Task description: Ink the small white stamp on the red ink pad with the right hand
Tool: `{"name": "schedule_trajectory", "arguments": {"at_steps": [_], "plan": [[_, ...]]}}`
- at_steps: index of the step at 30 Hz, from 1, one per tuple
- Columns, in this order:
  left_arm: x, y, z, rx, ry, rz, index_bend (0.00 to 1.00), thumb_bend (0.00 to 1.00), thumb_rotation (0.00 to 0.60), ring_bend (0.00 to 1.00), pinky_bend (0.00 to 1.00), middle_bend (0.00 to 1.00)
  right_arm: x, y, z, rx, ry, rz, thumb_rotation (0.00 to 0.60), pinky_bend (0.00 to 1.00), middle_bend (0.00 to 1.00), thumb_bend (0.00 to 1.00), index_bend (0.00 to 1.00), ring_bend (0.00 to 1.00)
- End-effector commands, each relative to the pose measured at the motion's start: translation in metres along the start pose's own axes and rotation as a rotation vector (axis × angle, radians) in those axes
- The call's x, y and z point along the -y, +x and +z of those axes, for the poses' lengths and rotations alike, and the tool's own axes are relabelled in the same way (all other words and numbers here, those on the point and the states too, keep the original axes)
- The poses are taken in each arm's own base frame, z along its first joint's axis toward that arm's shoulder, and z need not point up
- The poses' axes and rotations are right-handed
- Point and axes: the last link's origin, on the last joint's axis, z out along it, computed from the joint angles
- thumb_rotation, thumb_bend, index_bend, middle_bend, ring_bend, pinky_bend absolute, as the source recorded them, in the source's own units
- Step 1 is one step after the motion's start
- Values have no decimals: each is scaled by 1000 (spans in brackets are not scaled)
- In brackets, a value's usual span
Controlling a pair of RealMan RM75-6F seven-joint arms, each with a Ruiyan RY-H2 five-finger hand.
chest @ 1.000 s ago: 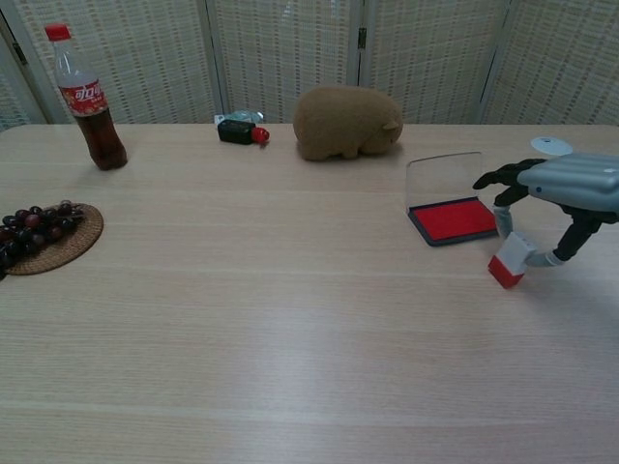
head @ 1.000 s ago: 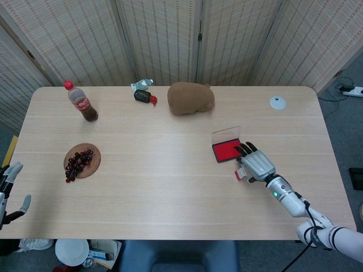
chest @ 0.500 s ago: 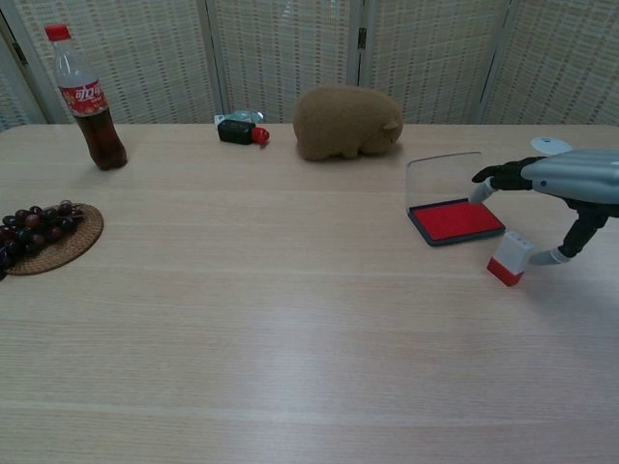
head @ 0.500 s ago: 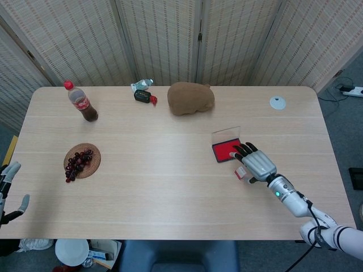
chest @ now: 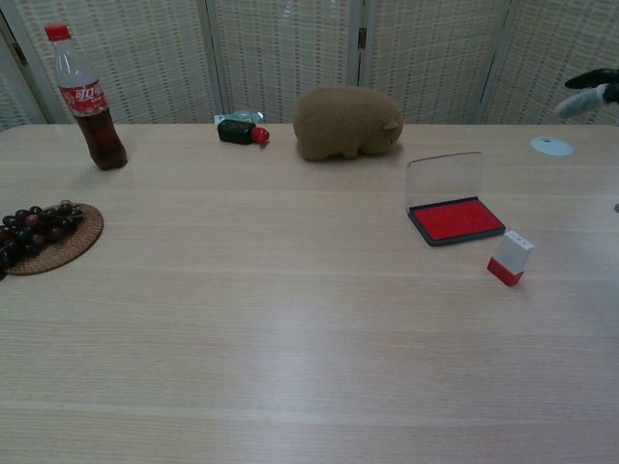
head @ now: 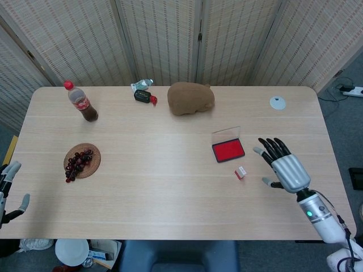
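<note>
The small white stamp (head: 240,172) (chest: 510,258), red at its base, stands by itself on the table just right of and nearer than the red ink pad (head: 228,150) (chest: 456,219), whose clear lid stands open. My right hand (head: 282,165) hovers to the right of the stamp, fingers spread, holding nothing; in the chest view only its fingertips (chest: 586,92) show at the upper right edge. My left hand (head: 8,190) hangs off the table's left edge, fingers apart and empty.
A brown plush animal (head: 191,98) lies at the back centre beside a small black and red object (head: 144,97). A cola bottle (head: 82,102) stands back left, a wicker mat with grapes (head: 81,161) lies at the left, and a white disc (head: 277,102) sits back right.
My right hand let go of the stamp, lifted and drew back to the right with fingers spread. The stamp now stands alone by the pad. The left hand barely moved.
</note>
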Motion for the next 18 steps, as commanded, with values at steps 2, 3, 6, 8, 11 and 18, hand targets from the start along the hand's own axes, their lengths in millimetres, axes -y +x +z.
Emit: {"name": "schedule_trajectory", "arguments": {"at_steps": [2, 3, 6, 8, 11, 18], "plan": [[-4, -2, 0, 5, -12, 9, 0, 427, 600, 0, 0, 0, -31, -14, -67, -78, -143, 1, 600, 0, 13, 164, 137, 0], [-4, -2, 0, 6, -15, 12, 0, 427, 600, 0, 0, 0, -35, -15, -72, -88, -159, -3, 600, 0, 13, 164, 137, 0], [-7, -4, 0, 10, -24, 23, 0, 427, 600, 0, 0, 0, -42, -17, -84, -125, -195, -3, 600, 0, 12, 164, 137, 0], [-8, -6, 0, 15, -28, 32, 0, 427, 600, 0, 0, 0, -46, -15, -87, -132, -204, -19, 600, 0, 11, 165, 137, 0], [-10, -10, 2, 32, -34, 41, 0, 427, 600, 0, 0, 0, -45, -10, -90, -166, -214, -19, 600, 0, 10, 164, 137, 0], [-11, -17, 5, 58, -38, 60, 0, 427, 600, 0, 0, 0, -46, -5, -93, -169, -227, -10, 600, 0, 0, 163, 68, 0]]}}
